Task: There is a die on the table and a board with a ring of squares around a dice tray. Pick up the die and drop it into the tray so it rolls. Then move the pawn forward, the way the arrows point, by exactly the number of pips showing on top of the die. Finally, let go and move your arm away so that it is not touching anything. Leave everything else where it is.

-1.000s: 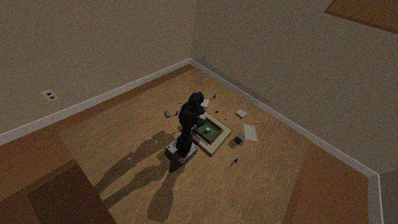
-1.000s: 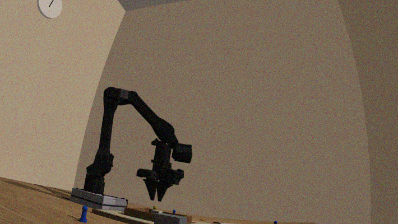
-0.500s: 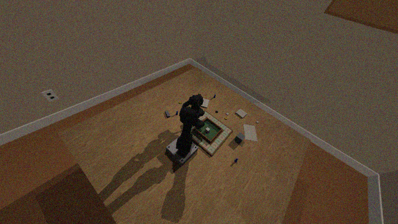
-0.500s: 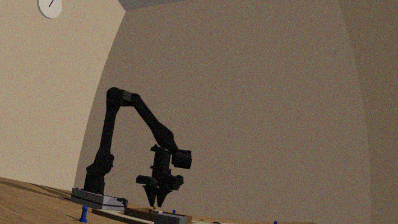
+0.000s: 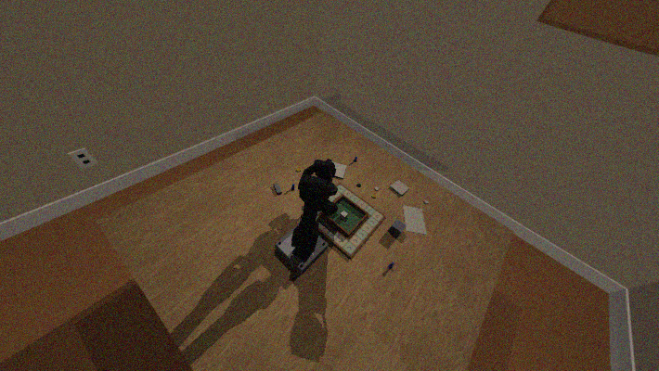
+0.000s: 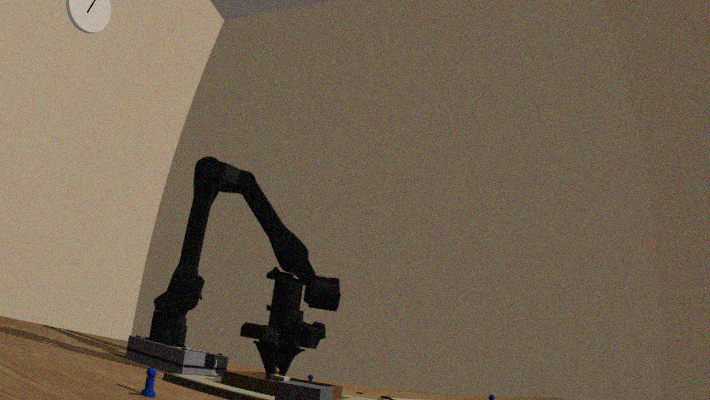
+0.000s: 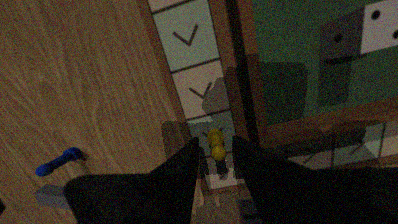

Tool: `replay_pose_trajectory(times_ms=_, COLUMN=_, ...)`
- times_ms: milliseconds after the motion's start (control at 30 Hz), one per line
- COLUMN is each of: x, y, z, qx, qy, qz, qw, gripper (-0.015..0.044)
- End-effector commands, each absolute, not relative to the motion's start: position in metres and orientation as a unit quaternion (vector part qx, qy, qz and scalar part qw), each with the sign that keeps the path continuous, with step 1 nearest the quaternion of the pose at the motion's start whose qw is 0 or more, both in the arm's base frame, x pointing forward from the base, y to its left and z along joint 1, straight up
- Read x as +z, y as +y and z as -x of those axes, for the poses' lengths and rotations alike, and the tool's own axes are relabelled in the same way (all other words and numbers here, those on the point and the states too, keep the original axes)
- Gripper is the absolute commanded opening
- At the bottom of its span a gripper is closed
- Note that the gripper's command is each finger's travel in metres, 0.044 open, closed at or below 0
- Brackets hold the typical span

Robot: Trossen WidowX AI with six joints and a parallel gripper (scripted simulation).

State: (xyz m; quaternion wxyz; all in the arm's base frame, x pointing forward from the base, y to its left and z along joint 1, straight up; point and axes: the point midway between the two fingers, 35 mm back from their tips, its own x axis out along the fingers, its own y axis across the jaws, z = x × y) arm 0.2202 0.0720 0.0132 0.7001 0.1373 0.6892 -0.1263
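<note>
The yellow pawn (image 7: pixel 218 151) (image 6: pixel 276 370) stands on the board (image 5: pixel 367 231) (image 7: pixel 197 52), on the strip of squares left of the dice tray in the wrist view. My gripper (image 7: pixel 215 141) (image 6: pixel 281 373) points down with one finger on each side of the pawn. It is open, with a narrow gap showing between the pawn and each finger. The die (image 5: pixel 343 213) (image 7: pixel 380 27) lies in the green-floored tray (image 7: pixel 320 126). Its pale face is cut off by the wrist view's edge, so its full pip count does not show. In the top view the arm hides the pawn.
Blue pegs (image 5: pixel 391 266) (image 6: pixel 149 384) (image 7: pixel 59 161) lie or stand around the board. A dark grey box (image 5: pixel 396 228) (image 6: pixel 304 391) is beside it, near a white sheet (image 5: pixel 414 220). A pale block (image 5: pixel 399 187) and a small grey block (image 5: pixel 277 188) (image 7: pixel 51 196) lie farther out.
</note>
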Motion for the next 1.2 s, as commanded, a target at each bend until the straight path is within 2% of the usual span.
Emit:
replay_pose_trajectory(times_ms=0, x=0.011, y=0.072, z=-0.220, qx=-0.129, qy=0.690, qz=-0.137, qw=0.699, gripper=0.0069)
replay_pose_trajectory(times_ms=33, x=0.011, y=0.072, z=-0.220, qx=-0.129, qy=0.690, qz=-0.137, qw=0.699, gripper=0.0043)
replay_pose_trajectory(times_ms=267, x=0.011, y=0.072, z=-0.220, qx=-0.129, qy=0.690, qz=-0.137, qw=0.699, gripper=0.0000)
replay_pose_trajectory(times_ms=467, x=0.019, y=0.072, z=-0.222, qx=-0.129, qy=0.690, qz=-0.137, qw=0.699, gripper=0.0000)
replay_pose_trajectory(times_ms=1167, x=0.135, y=0.072, z=-0.219, qx=-0.128, qy=0.690, qz=-0.137, qw=0.699, gripper=0.0000)
